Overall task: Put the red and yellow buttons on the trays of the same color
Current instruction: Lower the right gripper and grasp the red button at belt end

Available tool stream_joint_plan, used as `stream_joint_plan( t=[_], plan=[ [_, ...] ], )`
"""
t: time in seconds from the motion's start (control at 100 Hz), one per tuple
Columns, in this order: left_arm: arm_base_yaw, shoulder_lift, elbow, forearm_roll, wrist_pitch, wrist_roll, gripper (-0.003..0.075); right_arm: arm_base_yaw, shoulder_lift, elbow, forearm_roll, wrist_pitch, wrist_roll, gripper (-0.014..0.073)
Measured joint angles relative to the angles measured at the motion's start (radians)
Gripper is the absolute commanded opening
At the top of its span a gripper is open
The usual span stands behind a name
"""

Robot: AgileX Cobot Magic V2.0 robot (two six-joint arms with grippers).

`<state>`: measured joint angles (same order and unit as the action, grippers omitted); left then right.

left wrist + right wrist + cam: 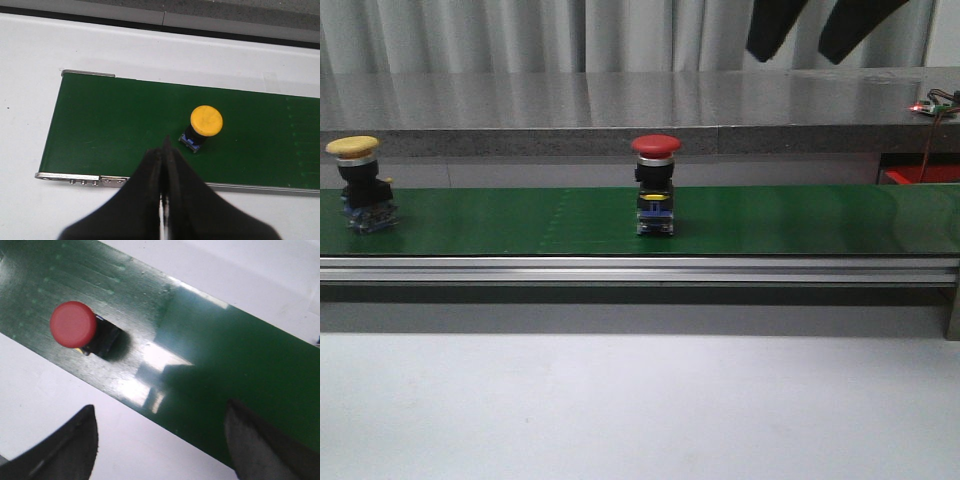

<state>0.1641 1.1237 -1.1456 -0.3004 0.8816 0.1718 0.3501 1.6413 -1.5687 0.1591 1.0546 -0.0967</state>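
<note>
A yellow button (354, 150) stands on the green belt (790, 220) at the far left; a red button (656, 148) stands near its middle. In the left wrist view my left gripper (166, 150) is shut and empty, high above the belt's near rail, with the yellow button (206, 121) just beyond its tip. In the right wrist view my right gripper (160, 412) is open and empty over the belt's edge, with the red button (73, 324) off to one side. In the front view its fingers (775, 30) hang at the top right. A red tray shows at the far right, behind the belt.
The belt's metal rail (640, 268) runs along the front, with white table (640, 400) before it. A grey ledge (620, 105) runs behind the belt. A small circuit board with wires (938, 105) lies at the far right. The belt's end (55, 120) shows in the left wrist view.
</note>
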Motion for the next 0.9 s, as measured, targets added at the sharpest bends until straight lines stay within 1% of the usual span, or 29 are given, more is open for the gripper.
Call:
stream_joint_plan(
  t=[0.23,0.45,0.58,0.83,0.9],
  plan=[
    [0.0,0.0,0.0,0.0,0.0,0.0,-0.002,0.067,0.125,-0.139,0.002,0.074,0.0,0.0544],
    [0.0,0.0,0.0,-0.002,0.0,0.0,-0.0019,0.089,0.214,-0.236,0.003,0.14,-0.001,0.0544],
    [0.0,0.0,0.0,-0.002,-0.001,0.0,-0.002,0.091,0.253,-0.258,0.003,0.163,-0.001,0.0544],
    [0.0,0.0,0.0,-0.002,-0.001,0.0,-0.0019,0.093,0.306,-0.264,0.004,0.161,-0.001,0.0544],
    [0.0,0.0,0.0,-0.002,-0.001,0.0,-0.0019,0.093,0.327,-0.264,0.004,0.152,-0.001,0.0519]
  ],
)
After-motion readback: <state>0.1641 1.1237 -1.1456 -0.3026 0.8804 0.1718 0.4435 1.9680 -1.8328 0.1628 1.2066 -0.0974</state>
